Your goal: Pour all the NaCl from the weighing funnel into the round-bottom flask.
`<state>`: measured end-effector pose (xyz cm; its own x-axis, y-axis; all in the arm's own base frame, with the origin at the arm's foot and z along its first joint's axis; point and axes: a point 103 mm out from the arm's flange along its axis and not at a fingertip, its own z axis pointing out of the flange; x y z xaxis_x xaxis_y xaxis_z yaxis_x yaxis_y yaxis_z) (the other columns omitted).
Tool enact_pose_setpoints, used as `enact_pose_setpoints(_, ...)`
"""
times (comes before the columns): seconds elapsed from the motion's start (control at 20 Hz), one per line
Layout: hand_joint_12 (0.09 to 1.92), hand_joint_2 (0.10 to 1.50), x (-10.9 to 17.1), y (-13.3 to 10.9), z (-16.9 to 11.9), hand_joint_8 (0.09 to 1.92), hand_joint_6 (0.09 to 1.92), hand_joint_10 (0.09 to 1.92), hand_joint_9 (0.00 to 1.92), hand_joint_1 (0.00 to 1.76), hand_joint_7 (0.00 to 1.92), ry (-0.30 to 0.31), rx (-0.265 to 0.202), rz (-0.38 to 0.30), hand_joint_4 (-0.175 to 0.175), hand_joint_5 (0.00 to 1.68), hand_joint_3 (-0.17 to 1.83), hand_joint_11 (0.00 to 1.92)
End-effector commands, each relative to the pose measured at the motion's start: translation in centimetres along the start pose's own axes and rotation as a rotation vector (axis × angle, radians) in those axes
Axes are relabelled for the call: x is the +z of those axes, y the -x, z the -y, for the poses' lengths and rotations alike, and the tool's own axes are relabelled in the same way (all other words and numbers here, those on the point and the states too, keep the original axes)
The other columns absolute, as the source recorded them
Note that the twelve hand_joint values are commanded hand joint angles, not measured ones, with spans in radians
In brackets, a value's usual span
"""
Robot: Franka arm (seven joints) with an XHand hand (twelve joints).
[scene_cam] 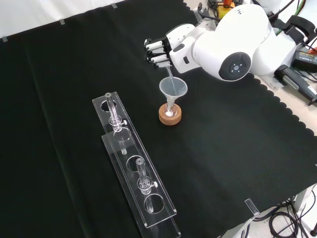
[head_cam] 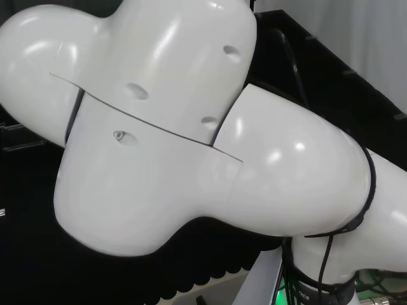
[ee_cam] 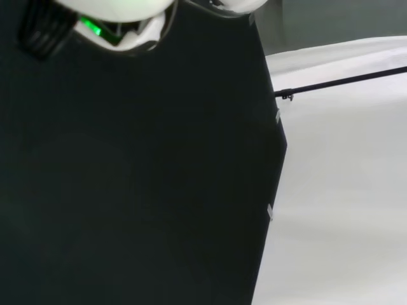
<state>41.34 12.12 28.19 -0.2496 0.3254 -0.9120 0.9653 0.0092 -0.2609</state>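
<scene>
The hand (scene_cam: 159, 51), fingers curled around a thin glass weighing funnel (scene_cam: 169, 74), tips it over the wide funnel (scene_cam: 173, 89) on the flask (scene_cam: 170, 112); a slight wobble could spill salt onto the counter (scene_cam: 237, 148).

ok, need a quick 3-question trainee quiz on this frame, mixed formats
1. True or false: in the front view, the robot hand has its fingers curled round a thin clear stem above the funnel.
2. What does the round-bottom flask sit on? A) red ribbed ring B) cork ring C) bare cloth
3. Fill in: the white powder visible in the front view lies in the ____ of the flask.

Key:
1. True. The stem slants down from the fingers toward the funnel mouth.
2. B, the cork ring.
3. Bottom. White powder shows low in the flask, inside the ring.
</scene>
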Motion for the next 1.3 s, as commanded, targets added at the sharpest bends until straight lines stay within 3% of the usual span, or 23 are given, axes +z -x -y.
enact_pose_setpoints(0.05,1.19,0.63,-0.25,-0.23,-0.05,0.60,0.73,0.37,0.92,1.12,0.63,0.010,0.003,0.030,0.175,1.25,0.72,0.67)
enact_pose_setpoints(1.3,1.18,0.63,0.06,0.06,0.08,0.60,0.73,0.37,0.92,1.12,0.62,0.019,0.014,0.070,0.175,1.26,0.72,0.68)
